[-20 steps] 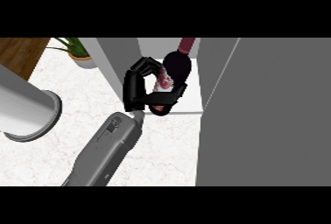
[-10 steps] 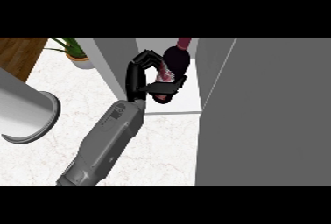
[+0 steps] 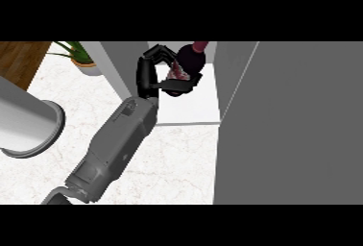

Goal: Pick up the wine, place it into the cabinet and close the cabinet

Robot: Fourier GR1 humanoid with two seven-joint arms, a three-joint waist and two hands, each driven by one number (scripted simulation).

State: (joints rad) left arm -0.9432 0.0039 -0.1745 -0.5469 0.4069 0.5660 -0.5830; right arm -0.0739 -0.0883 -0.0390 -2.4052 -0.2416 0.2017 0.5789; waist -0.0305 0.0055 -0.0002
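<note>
Presently the cabinet [image 3: 297, 125] fills the right side of the head view, its large grey door panel standing open toward the viewer and its white shelf floor [image 3: 188, 103] visible between the grey side walls. Beside it, the marbled white counter [image 3: 177, 163] spans the lower left, with a large grey cylindrical object [image 3: 25, 125] at the left edge and a potted plant [image 3: 81, 57] near the top left corner. One grey forearm [image 3: 113, 149] runs diagonally from the lower left up to the cabinet opening. Which arm it is cannot be told from this view. Its black hand [image 3: 152, 74] is curled round the wine [image 3: 190, 62], a dark bottle with a reddish label, held tilted just above the shelf floor inside the cabinet opening
</note>
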